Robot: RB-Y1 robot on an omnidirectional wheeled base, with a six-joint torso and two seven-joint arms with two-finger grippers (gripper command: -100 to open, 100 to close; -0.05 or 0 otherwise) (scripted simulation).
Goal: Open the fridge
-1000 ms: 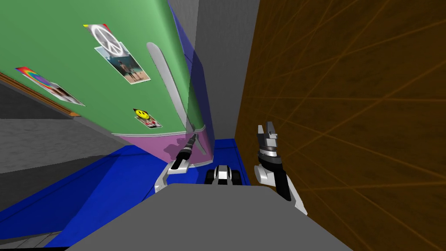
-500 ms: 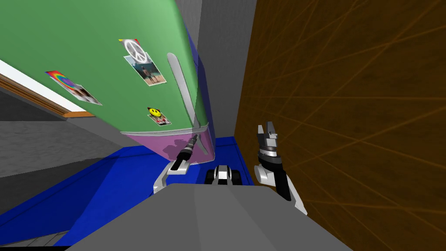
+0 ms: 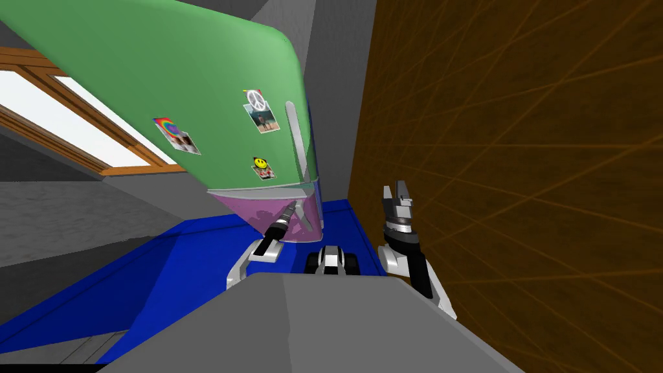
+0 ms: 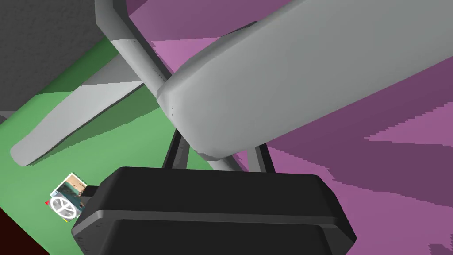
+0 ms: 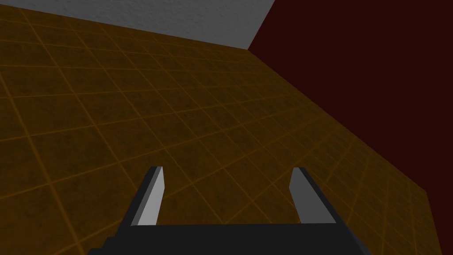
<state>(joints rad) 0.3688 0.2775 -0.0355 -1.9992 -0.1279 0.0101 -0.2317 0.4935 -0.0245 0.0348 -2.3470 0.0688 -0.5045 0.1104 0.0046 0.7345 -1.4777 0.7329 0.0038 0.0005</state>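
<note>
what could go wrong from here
The left gripper holds the lower handle close to its end, so it may slip off when pulling. That handle belongs to the purple door, not the green door, so only that might open. The right gripper, open, could scrape the brown wall close beside it.

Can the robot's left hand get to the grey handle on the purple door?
Looks like yes: the left gripper is right there, fingers closed on the grey handle of the purple door, nothing in between.

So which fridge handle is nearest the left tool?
The lower handle, on the purple door: the left tool is shut on it. The upper handle is on the green door, clear of the tool.
</note>
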